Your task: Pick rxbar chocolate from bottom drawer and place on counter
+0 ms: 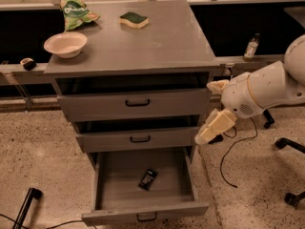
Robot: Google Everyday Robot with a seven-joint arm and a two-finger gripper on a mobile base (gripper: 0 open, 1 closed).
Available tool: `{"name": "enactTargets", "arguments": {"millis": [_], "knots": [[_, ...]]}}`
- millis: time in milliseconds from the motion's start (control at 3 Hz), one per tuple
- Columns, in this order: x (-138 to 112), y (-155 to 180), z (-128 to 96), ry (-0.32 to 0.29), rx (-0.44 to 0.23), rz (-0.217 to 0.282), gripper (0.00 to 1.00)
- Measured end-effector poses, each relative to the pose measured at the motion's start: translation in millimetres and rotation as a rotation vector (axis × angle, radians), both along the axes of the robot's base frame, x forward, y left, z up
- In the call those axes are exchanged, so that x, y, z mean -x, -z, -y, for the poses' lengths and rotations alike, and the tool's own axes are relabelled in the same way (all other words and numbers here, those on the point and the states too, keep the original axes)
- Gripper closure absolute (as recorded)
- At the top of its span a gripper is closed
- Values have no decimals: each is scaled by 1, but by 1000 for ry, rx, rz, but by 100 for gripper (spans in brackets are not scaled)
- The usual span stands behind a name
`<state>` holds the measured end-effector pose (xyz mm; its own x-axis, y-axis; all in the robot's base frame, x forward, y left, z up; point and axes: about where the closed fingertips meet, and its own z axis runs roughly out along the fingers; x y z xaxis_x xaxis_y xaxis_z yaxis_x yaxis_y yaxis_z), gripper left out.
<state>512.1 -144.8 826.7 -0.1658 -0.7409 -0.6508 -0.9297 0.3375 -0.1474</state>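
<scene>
Rxbar chocolate [147, 179] lies flat in pulled-out bottom drawer [121, 187], reachable from above; tool [210, 127] hangs right of it, grip: cannot tell.

We see a cream claw [209, 130] beside the grey middle drawer [109, 141], a black rxbar chocolate [147, 179], and a green-and-yellow sponge [133, 19] on the grey bench [157, 49].

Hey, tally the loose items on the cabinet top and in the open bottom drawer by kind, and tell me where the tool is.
Bowl: 1, on the counter
Sponge: 1, on the counter
Green snack bag: 1, on the counter
rxbar chocolate: 1, in the bottom drawer
Total: 4
The tool hangs right of the cabinet, beside the middle drawer.
</scene>
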Motion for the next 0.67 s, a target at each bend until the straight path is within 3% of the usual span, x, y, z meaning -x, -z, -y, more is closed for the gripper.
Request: {"name": "enactTargets", "arguments": {"millis": [333,667], "knots": [[9,47,-17,-12,-113,-47,0],[1,125,-46,-88,-142,10,0]]}}
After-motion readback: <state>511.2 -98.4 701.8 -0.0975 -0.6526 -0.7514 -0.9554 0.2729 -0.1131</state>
